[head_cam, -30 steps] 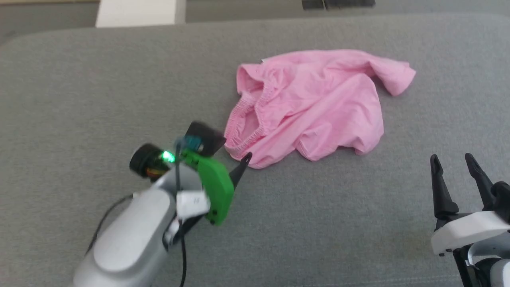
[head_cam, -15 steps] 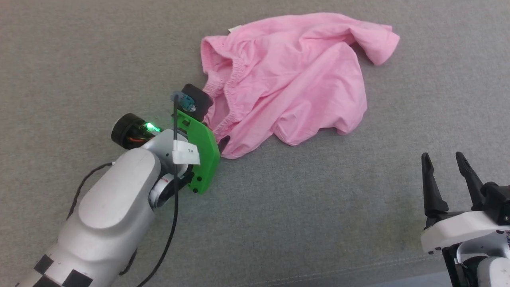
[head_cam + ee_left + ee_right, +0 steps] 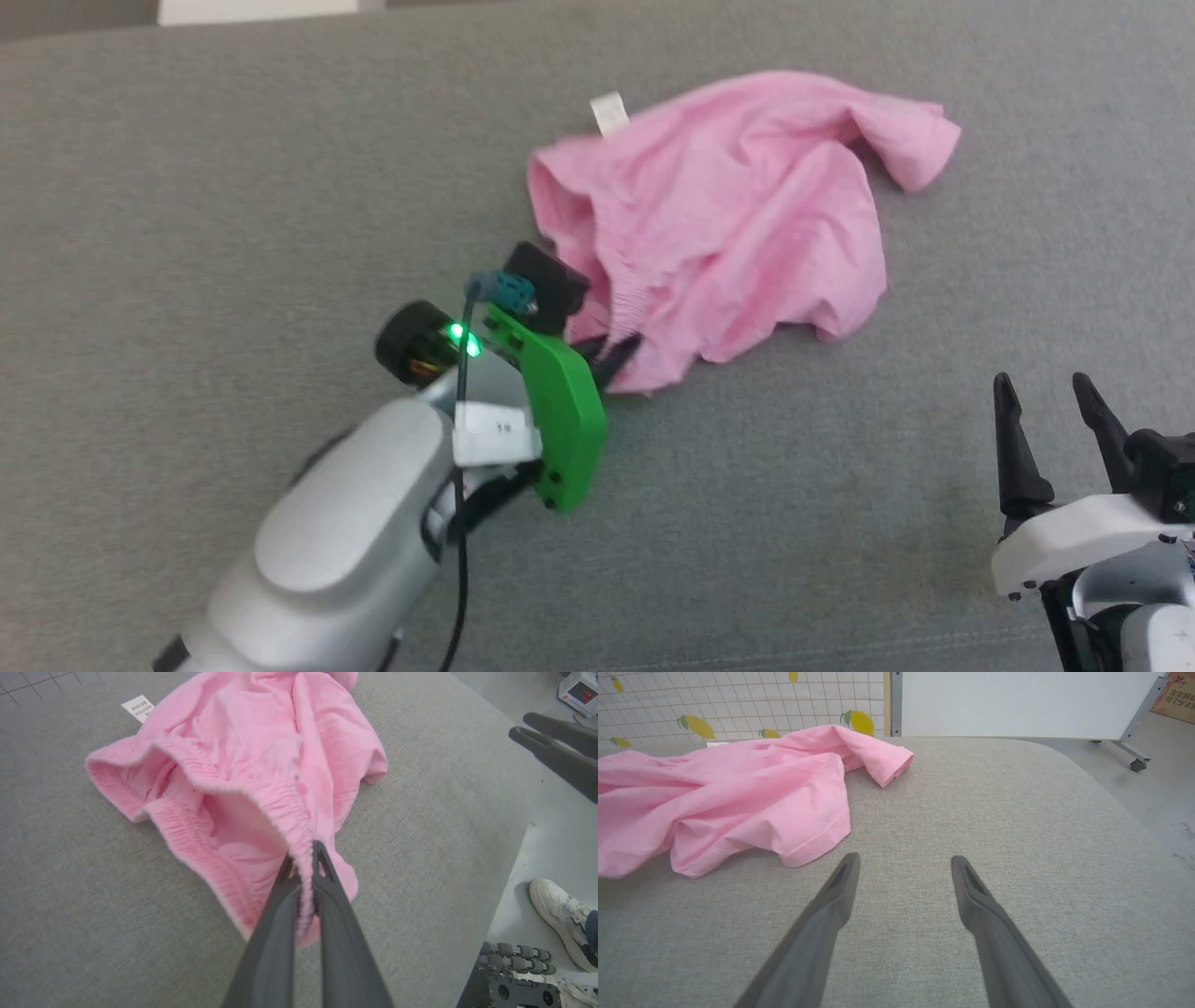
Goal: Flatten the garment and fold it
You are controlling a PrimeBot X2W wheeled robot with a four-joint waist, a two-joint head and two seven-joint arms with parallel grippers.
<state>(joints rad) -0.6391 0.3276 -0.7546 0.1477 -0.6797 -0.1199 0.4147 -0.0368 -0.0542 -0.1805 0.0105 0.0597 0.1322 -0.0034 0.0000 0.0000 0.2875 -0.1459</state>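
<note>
On grey surface (image 3: 187, 187), garment (image 3: 738, 215) lying diagonally, waistband (image 3: 187, 830) pinched by left gripper (image 3: 303, 854), right gripper (image 3: 1043, 380) spread wide

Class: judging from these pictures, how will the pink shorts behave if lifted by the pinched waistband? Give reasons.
Probably floppy: the garment lies in soft wrinkles, so it should hang limp from the left gripper. Likely light: the cloth looks thin. The gathered waistband may stretch and sag rather than slip, being ridged.

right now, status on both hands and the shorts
Left hand shut on shorts at waistband. Right hand open, clear of cloth. Shorts crumpled, not flat. Nothing in the way.
</note>
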